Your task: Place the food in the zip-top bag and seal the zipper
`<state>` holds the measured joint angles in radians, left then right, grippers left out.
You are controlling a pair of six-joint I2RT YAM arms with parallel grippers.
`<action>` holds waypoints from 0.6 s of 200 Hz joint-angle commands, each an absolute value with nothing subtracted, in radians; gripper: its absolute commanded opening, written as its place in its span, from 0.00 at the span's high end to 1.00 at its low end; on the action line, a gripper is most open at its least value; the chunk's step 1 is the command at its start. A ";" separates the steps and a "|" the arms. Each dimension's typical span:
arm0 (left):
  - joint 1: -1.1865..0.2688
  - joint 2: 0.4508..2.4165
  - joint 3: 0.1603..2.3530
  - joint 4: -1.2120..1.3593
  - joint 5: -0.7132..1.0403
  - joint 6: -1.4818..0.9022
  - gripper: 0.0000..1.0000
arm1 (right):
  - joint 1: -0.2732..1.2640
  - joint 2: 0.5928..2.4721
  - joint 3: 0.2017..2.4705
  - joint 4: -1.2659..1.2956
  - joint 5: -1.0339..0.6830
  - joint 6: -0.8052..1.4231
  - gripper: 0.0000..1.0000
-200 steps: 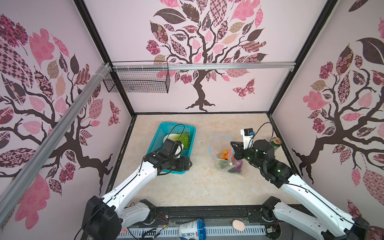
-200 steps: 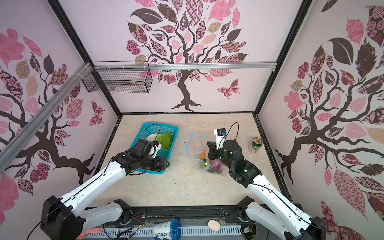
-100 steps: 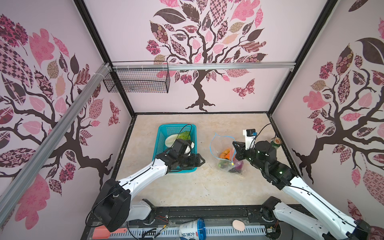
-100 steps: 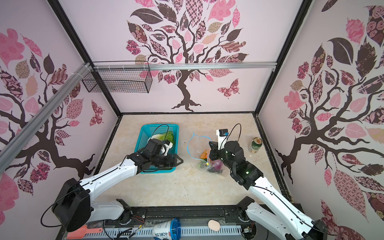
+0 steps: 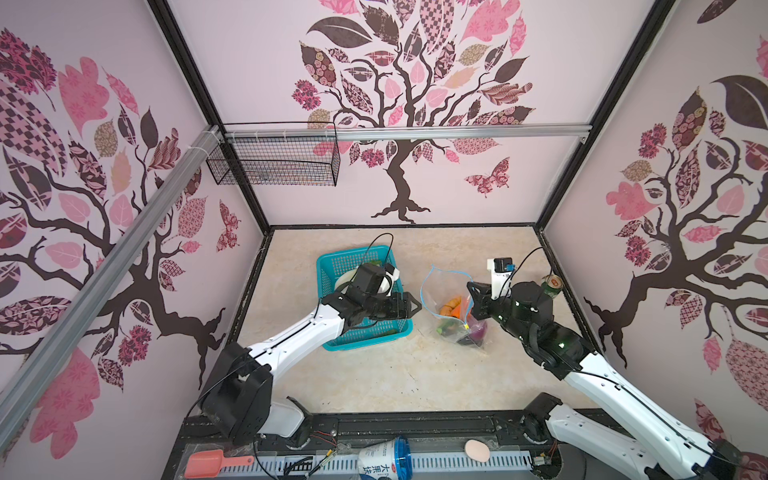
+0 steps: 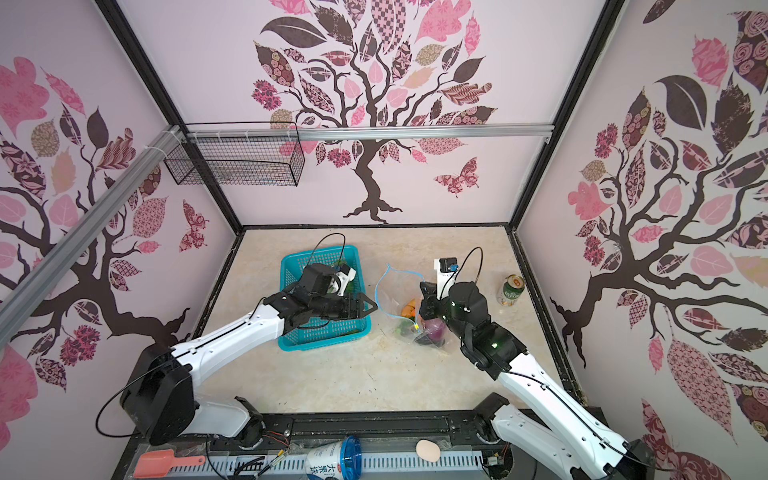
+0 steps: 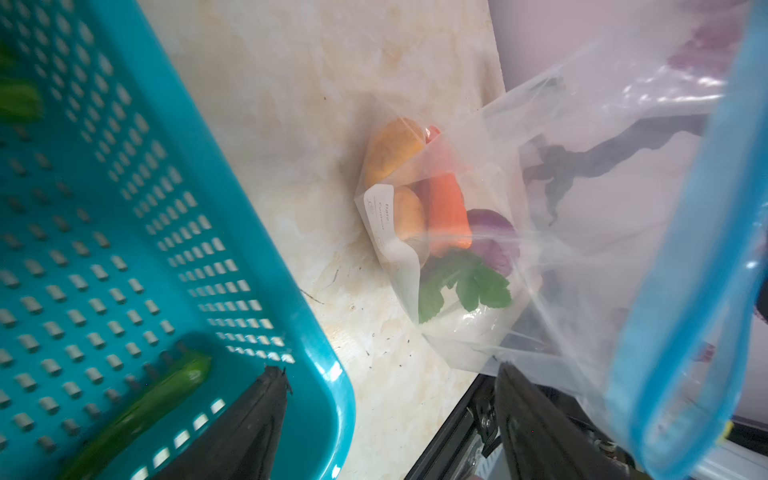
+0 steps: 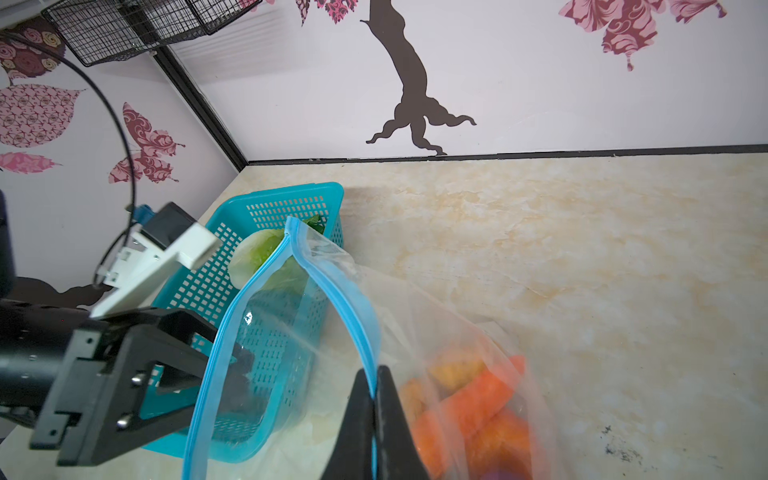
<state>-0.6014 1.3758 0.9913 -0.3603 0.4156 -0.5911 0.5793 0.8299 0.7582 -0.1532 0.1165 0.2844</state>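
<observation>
The zip-top bag (image 5: 451,291) lies right of the teal basket (image 5: 332,266), its mouth held up as an open loop. My right gripper (image 8: 376,372) is shut on the light-blue zipper (image 8: 332,291) at the mouth's right side, also seen in a top view (image 6: 424,286). Inside the bag lie food pieces: a carrot (image 7: 446,212), potatoes (image 7: 395,149), a purple onion (image 7: 494,241) and a green leaf (image 7: 469,282). My left gripper (image 7: 390,374) is open and empty, over the basket's right rim (image 5: 415,307), pointing at the bag mouth. Lettuce (image 8: 259,251) and a long green vegetable (image 7: 166,390) stay in the basket.
A green drink can (image 5: 552,286) stands near the right wall behind my right arm. A black wire basket (image 5: 274,162) hangs on the back wall. On the front rail lie a pale egg (image 5: 477,450), a cup (image 5: 384,457) and a pink scoop (image 5: 208,463).
My left gripper has swung rightward from over the basket to its right rim, closer to the bag mouth, staying open. The right gripper and the bag have held still.
</observation>
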 commanded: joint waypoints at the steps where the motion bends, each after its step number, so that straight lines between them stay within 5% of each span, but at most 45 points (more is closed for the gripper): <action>1: -0.532 1.299 1.022 -0.587 0.348 -0.408 0.19 | 0.575 0.824 0.756 -0.143 0.132 0.281 1.00; 58: -0.516 1.314 1.008 -0.730 0.103 -0.028 0.20 | 0.575 0.808 0.743 -0.133 0.126 0.272 1.00; 120: -0.516 1.493 1.103 -0.746 0.173 0.138 0.25 | 0.575 0.782 0.725 -0.118 0.124 0.258 1.00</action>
<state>-0.5152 1.4437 1.0294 -0.7292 0.1589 0.0246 0.5793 0.8101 0.7254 -0.1379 0.1162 0.2783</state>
